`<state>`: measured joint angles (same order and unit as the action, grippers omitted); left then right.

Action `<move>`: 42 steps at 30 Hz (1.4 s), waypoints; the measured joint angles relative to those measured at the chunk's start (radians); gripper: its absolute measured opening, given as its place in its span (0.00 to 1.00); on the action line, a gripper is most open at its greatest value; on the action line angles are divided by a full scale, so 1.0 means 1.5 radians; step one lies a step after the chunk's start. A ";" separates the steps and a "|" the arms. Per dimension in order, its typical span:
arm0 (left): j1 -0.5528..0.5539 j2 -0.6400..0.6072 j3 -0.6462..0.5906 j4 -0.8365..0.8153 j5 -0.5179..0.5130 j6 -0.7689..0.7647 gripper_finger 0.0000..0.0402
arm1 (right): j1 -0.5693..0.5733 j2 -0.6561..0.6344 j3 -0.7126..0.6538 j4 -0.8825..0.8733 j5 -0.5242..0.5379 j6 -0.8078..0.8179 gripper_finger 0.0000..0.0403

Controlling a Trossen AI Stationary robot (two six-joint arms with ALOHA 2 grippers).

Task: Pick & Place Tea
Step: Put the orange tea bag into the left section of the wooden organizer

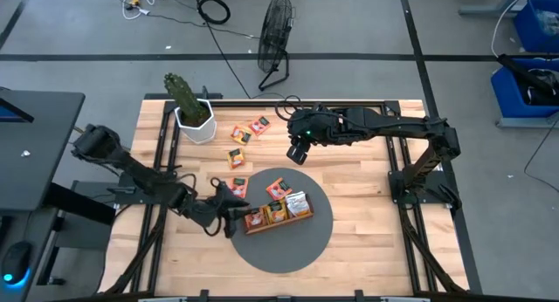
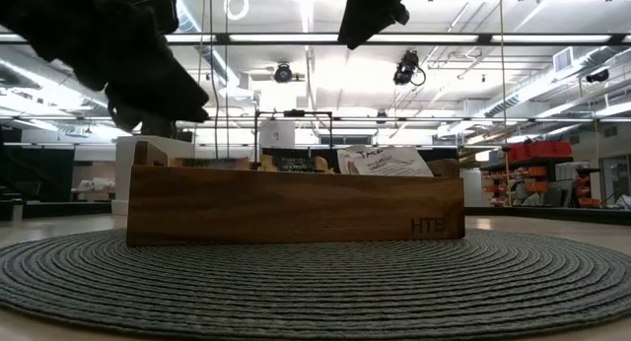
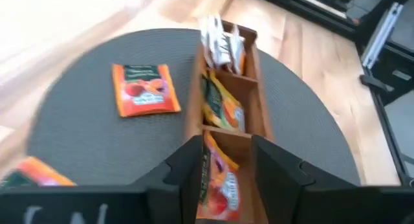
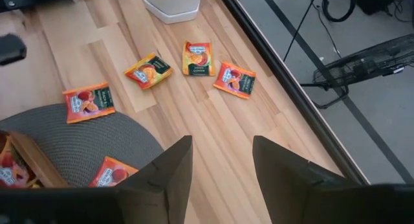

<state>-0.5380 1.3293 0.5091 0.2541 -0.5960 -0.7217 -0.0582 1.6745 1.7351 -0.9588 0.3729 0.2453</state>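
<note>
A brown divided tray [image 1: 278, 215] sits on a round grey mat [image 1: 288, 250] and holds sachets in its compartments [image 3: 223, 107]. Loose orange-red tea sachets lie on the wood [image 1: 238, 133], [image 1: 259, 125], [image 1: 236, 159], one at the mat's edge [image 1: 238, 187] and one on the mat [image 1: 278, 188]. My left gripper [image 1: 231, 210] is open at the tray's left end; its fingers [image 3: 187, 179] stand on either side of the end compartment, where an orange sachet [image 3: 218, 185] lies. My right gripper [image 1: 299, 152] hovers open above bare wood, with several sachets [image 4: 197, 59] ahead of it.
A white planter with a cactus [image 1: 192, 110] stands near the table's far left corner, close to the loose sachets. Black frame rails run along the table's edges [image 1: 393, 145]. A fan [image 1: 275, 31] and cables lie on the floor beyond the far edge.
</note>
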 joint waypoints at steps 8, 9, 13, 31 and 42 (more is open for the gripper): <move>0.114 -0.094 0.000 -0.124 0.196 -0.019 0.33 | 0.000 0.000 0.000 0.000 0.000 0.014 0.42; 0.131 -0.094 0.000 -0.123 0.243 -0.021 0.33 | 0.000 0.000 0.000 0.000 0.000 0.019 0.42; 0.185 -0.089 0.024 -0.125 0.364 -0.009 0.33 | 0.005 0.000 0.000 0.000 0.000 0.023 0.42; 0.236 -0.009 0.094 -0.240 0.466 0.103 0.33 | 0.005 0.000 0.000 0.000 0.002 0.046 0.42; 0.235 0.072 0.151 -0.248 0.488 0.144 0.33 | 0.005 0.000 0.000 -0.002 0.003 0.054 0.42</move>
<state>-0.1848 1.4376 0.7353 -0.1174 0.1364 -0.5064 -0.0509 1.6745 1.7351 -0.9621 0.3767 0.3259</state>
